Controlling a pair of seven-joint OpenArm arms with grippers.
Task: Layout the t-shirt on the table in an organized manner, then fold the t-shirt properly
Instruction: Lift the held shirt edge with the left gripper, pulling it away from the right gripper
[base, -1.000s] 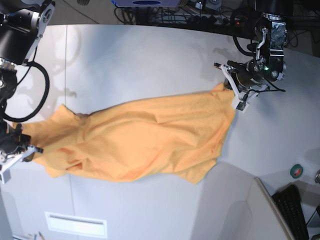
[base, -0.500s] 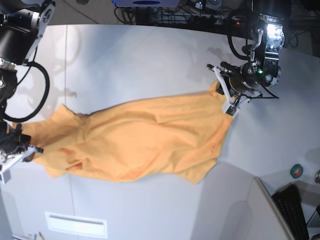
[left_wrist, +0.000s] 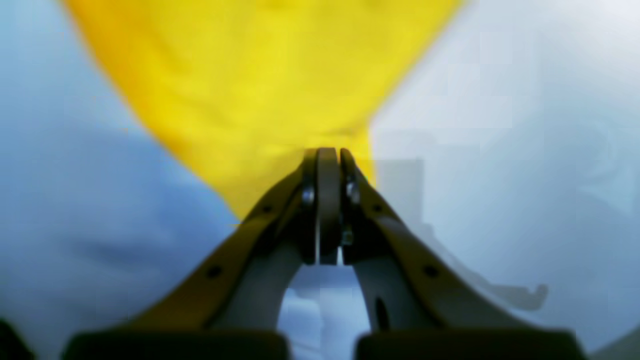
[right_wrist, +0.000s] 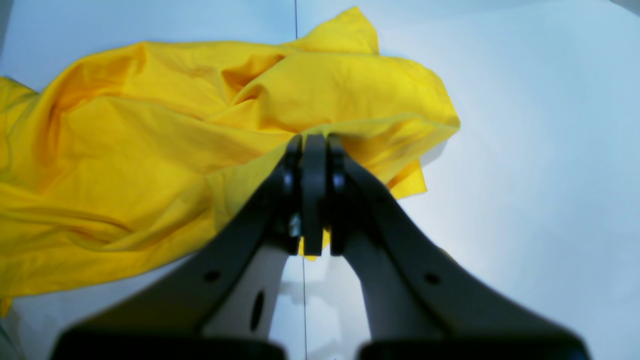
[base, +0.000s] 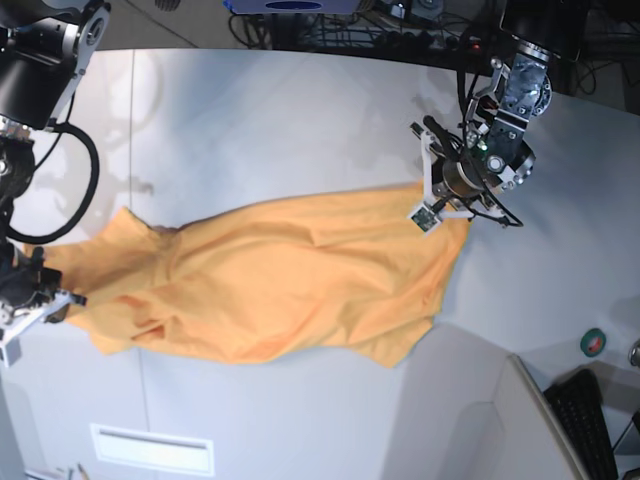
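The orange-yellow t-shirt (base: 290, 285) lies stretched and wrinkled across the white table (base: 280, 110), running from the left side to the right. My left gripper (base: 428, 188) is at the shirt's far right corner and is shut on the fabric; in the left wrist view the left gripper (left_wrist: 327, 152) pinches a yellow t-shirt (left_wrist: 260, 75) corner. At the shirt's left end my right gripper (base: 55, 303) is shut on the cloth; in the right wrist view the right gripper (right_wrist: 314, 140) clamps a folded edge of the bunched t-shirt (right_wrist: 125, 150).
A green tape roll (base: 592, 342) and a black keyboard (base: 585, 420) sit at the lower right beyond a raised panel edge. A white rectangular slot (base: 150, 448) is near the front edge. Cables and equipment (base: 350, 25) line the back. A thin seam (right_wrist: 296, 20) crosses the table.
My left gripper has swung and shifted a little to the left with the shirt's right corner in it. The right arm and the left end of the shirt have stayed put.
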